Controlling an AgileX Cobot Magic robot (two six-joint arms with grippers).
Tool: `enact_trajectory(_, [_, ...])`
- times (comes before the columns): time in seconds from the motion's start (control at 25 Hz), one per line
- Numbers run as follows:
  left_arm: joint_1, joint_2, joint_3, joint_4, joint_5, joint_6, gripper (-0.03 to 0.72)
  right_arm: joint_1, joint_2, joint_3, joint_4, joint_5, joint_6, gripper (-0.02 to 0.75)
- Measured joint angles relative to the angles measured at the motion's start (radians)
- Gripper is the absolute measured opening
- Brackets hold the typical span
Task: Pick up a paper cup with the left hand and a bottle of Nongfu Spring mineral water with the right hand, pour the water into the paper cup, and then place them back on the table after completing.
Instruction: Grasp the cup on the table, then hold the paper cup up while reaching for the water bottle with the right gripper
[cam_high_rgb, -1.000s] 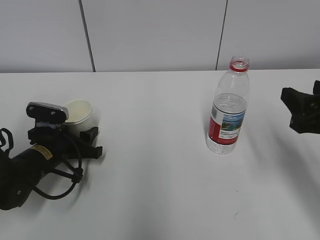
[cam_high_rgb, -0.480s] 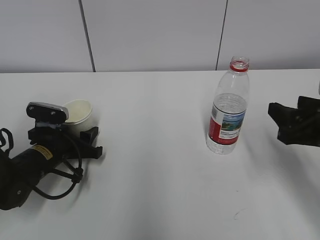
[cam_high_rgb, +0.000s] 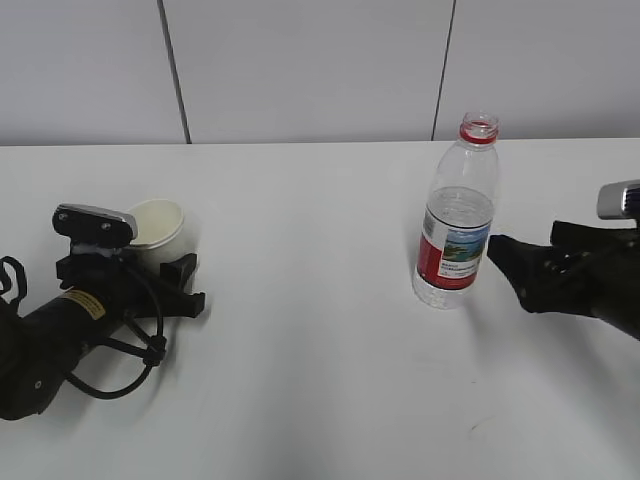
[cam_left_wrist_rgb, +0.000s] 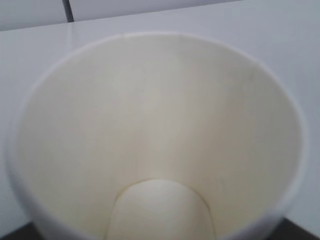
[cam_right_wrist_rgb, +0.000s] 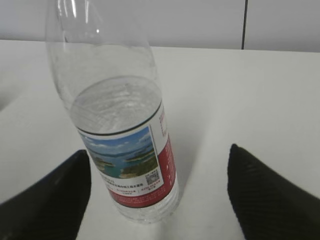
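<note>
The white paper cup (cam_high_rgb: 158, 224) stands at the left of the table (cam_high_rgb: 320, 380), between the fingers of my left gripper (cam_high_rgb: 178, 262), which lies low on the table. In the left wrist view the empty cup (cam_left_wrist_rgb: 160, 125) fills the frame, with dark finger edges against its lower sides. The uncapped Nongfu Spring bottle (cam_high_rgb: 458, 215), red label and partly full, stands right of centre. My right gripper (cam_high_rgb: 515, 258) is open just right of it. In the right wrist view the bottle (cam_right_wrist_rgb: 125, 145) stands between the spread fingers (cam_right_wrist_rgb: 50, 200), untouched.
A grey panelled wall (cam_high_rgb: 300, 60) runs behind the table's far edge. The tabletop between cup and bottle is bare white, as is the front part.
My right gripper has moved left from the right edge to just beside the bottle. The left arm, the cup and the bottle have not moved.
</note>
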Motion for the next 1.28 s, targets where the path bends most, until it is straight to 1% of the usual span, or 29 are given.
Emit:
enact_trajectory(0.12, [0.000,0.000,0.000,0.000,0.000,0.000,0.383,0.000,0.052,-0.025,-0.031,-0.012,0.002,0.641])
enact_trajectory(0.24, [0.000,0.000,0.000,0.000,0.000,0.000,0.382,0.000,0.126,-0.056,-0.067,-0.086,0.019,0.642])
enact_trajectory(0.44, [0.000,0.000,0.000,0.000,-0.001,0.000,0.382,0.000,0.230,-0.096,-0.078,-0.165,0.026,0.643])
enact_trajectory(0.52, [0.000,0.000,0.000,0.000,-0.001,0.000,0.382,0.000,0.262,-0.117,-0.080,-0.176,0.028,0.643])
enact_trajectory(0.68, [0.000,0.000,0.000,0.000,-0.001,0.000,0.382,0.000,0.308,-0.161,-0.119,-0.187,0.028,0.643])
enact_trajectory(1.04, [0.000,0.000,0.000,0.000,-0.002,0.000,0.382,0.000,0.359,-0.251,-0.170,-0.194,0.031,0.643])
enact_trajectory(1.28, [0.000,0.000,0.000,0.000,-0.002,0.000,0.382,0.000,0.402,-0.300,-0.187,-0.200,0.039,0.643])
